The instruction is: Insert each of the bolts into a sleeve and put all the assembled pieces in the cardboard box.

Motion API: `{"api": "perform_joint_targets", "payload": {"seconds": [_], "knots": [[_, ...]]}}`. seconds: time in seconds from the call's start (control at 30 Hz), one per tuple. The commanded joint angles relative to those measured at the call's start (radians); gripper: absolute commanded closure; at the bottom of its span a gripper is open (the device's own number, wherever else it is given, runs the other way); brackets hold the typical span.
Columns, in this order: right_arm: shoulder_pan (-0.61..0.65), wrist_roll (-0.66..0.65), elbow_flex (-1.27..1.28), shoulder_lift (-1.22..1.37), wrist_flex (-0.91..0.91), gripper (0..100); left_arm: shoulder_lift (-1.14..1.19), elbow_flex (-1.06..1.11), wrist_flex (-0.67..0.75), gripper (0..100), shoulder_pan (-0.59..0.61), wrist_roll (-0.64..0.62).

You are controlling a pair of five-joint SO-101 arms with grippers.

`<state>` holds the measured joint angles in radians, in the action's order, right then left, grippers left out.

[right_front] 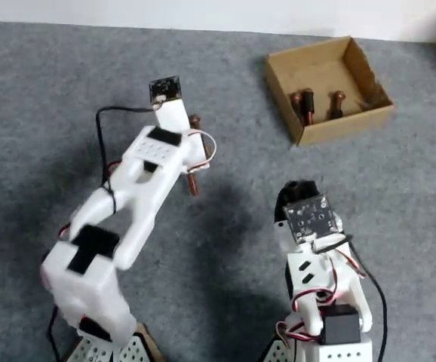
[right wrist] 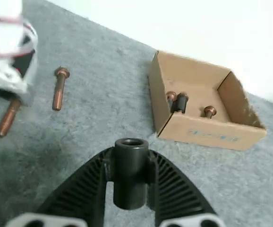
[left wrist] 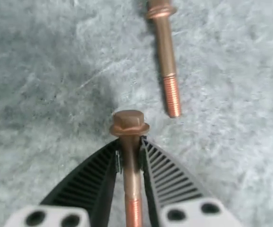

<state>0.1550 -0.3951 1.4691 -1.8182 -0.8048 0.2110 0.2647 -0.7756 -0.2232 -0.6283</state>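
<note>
Bolt: coppery, hex-headed, clamped by left gripper | sleeve: black tube, clamped by right gripper

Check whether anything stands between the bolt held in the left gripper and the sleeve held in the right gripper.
Nothing visible does. Bare carpet lies between the bolt in the left gripper and the sleeve in the right gripper. The loose bolt lies farther back, off that path.
</note>
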Motion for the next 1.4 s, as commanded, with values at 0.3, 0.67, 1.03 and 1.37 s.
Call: {"api": "perform_joint_targets", "payload": {"seconds": [0.3,0.67,1.03,1.37], "knots": [[0.130,0.123,0.148,-0.021,0.206,99.2,-0.458,0.472,0.483,99,-0.042,0.011],[0.332,0.120,0.208,-0.021,0.208,99.2,-0.656,0.691,0.692,99,-0.073,0.008],[0.335,0.120,0.268,-0.021,0.206,99.2,-0.855,0.786,0.694,99,-0.076,-0.155],[0.337,0.118,0.278,-0.021,0.206,99.2,-0.963,0.857,0.694,99,-0.216,-0.193]]}}
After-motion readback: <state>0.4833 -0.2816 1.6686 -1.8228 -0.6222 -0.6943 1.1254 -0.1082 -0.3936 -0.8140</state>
